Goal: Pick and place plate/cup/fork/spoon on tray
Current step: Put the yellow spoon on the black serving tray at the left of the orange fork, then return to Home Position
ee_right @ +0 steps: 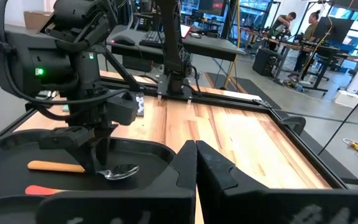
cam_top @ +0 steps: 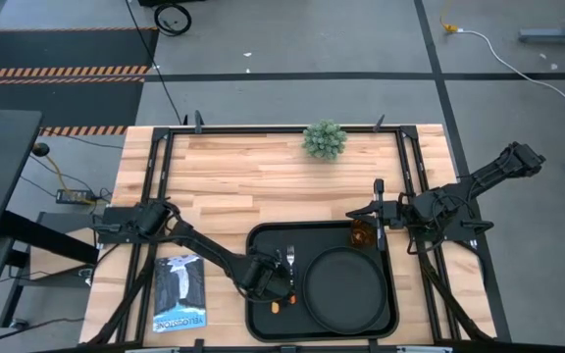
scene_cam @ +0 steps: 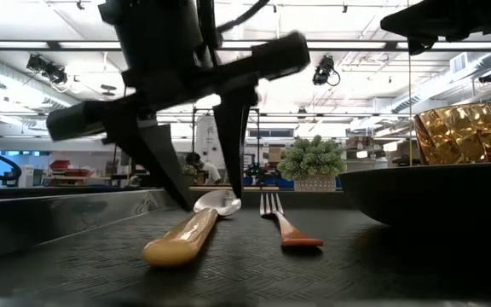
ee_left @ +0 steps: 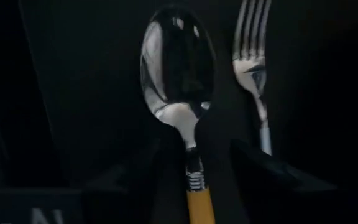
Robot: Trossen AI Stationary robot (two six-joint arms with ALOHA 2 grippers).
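1. Pale butcher-block planks form the tabletop [cam_top: 263,176], with a grey workshop floor around it and benches behind.
2. Lying flat on the floor of the large black rectangular tray [cam_top: 263,324] is the small spoon with a silver rounded bowl and orange handle [scene_cam: 190,226]. The left gripper [scene_cam: 203,200] stands over its neck, one finger to either side. The fingers are spread and, as far as the low view shows, not pressing the metal, so I judge the spoon let go rather than held.
3. Just beside the gripper, parallel to the spoon, lies the small fork with silver tines and an orange handle [scene_cam: 284,223], also inside the tray.
4. Farther along, beyond the fork, sits the round flat black plate with a raised rim [cam_top: 344,284], within the tray too.
5. The small translucent amber tumbler [cam_top: 361,235] stands at the tray's far corner, close under the right gripper [cam_top: 378,211]; those fingers are shut and do not grip it.
6. By my reading all four items are on the tray.
7. A small green potted plant [cam_top: 324,139] and a printed booklet [cam_top: 179,292] lie off the tray.
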